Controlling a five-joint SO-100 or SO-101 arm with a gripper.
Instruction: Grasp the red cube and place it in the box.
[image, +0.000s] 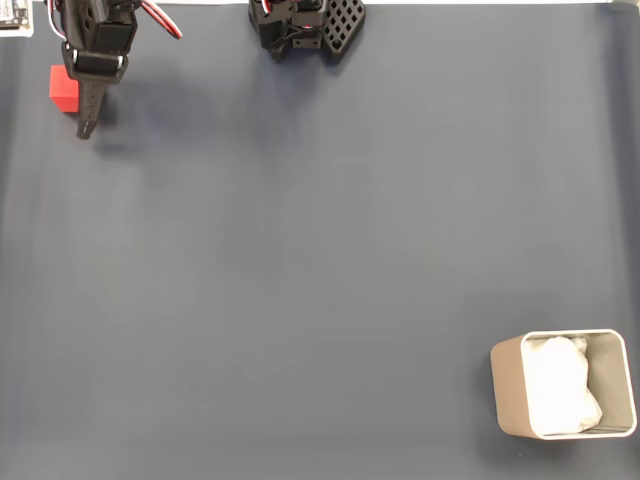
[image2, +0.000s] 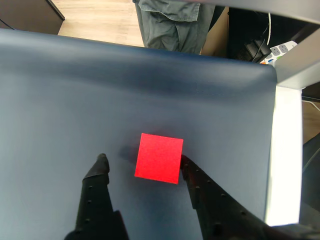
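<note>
- Fixed view shows the bench (image: 320, 250), a broad dark blue-grey surface filling nearly the whole frame; nothing lies across its wide middle, so I judge a carry from the upper left corner to the lower right would meet no obstacle.
- The box (image: 508, 385) sits at the lower right of the fixed view, beige with rounded corners and crumpled white paper inside, well apart from everything else. Its walls stand up from the bench, so the load would need to be lifted over the rim before letting go.
- A black perforated part (image: 340, 28) with red and white wires sits at the top centre of the fixed view, off any likely path to the box.
- The pincer (image2: 142, 162) is spread wide in the wrist view, gripping nothing: one finger tip lies left of the cube with a clear gap, the other appears to touch or nearly touch the cube's lower right corner.
- The red cube (image2: 159, 158) rests on the bench between those fingers, at the far upper left of the fixed view (image: 63, 88).
- To close well, I would centre first, since the cube sits nearer the right finger and slightly turned; closing as it stands may push or twist it.
- Beyond the bench edge in the wrist view, grey-green trousers (image2: 172, 22) and a power strip (image2: 280, 50) appear, both clear of the work.
</note>
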